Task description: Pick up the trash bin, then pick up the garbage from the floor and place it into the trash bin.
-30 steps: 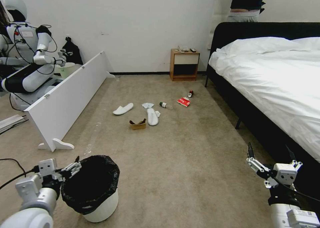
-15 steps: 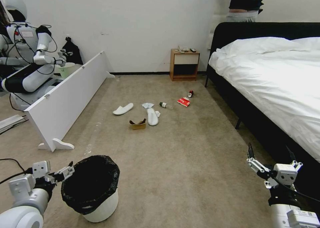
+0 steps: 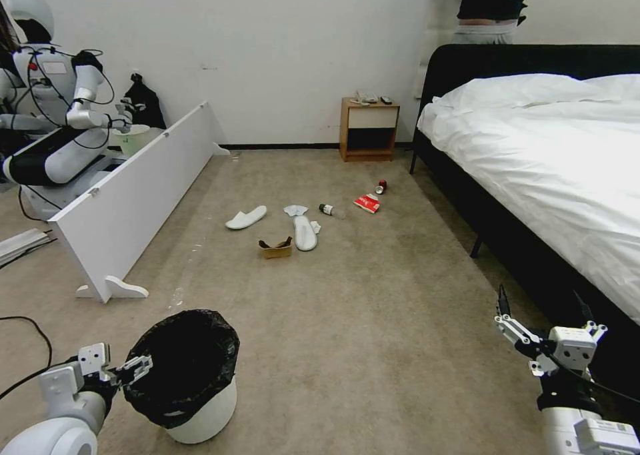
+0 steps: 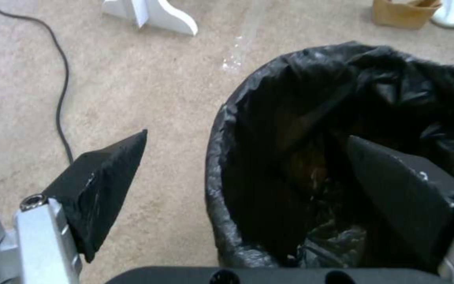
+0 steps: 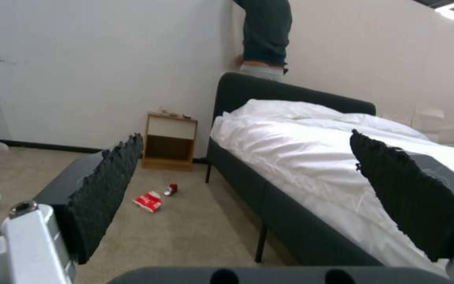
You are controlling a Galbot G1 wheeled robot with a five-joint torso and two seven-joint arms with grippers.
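The trash bin (image 3: 190,375), white with a black bag over its rim, stands on the carpet at the near left. My left gripper (image 3: 135,367) is open at its left rim; in the left wrist view one finger (image 4: 101,177) is outside the bin (image 4: 237,165) and the other hangs inside it. The garbage lies mid-floor: two white slippers (image 3: 246,218) (image 3: 305,232), a cardboard scrap (image 3: 276,248), a tissue (image 3: 295,210), a bottle (image 3: 331,210), a red packet (image 3: 367,203) and a can (image 3: 381,186). My right gripper (image 3: 540,303) is open and empty at the near right beside the bed.
A long white board (image 3: 127,202) stands on edge along the left, with another robot (image 3: 53,122) behind it. The bed (image 3: 567,162) fills the right side and a nightstand (image 3: 369,128) is at the back wall. A black cable (image 3: 27,328) lies near my left arm.
My left gripper has dropped lower and drawn back towards me along the bin's left rim. The bin, the litter and my right arm have not moved.
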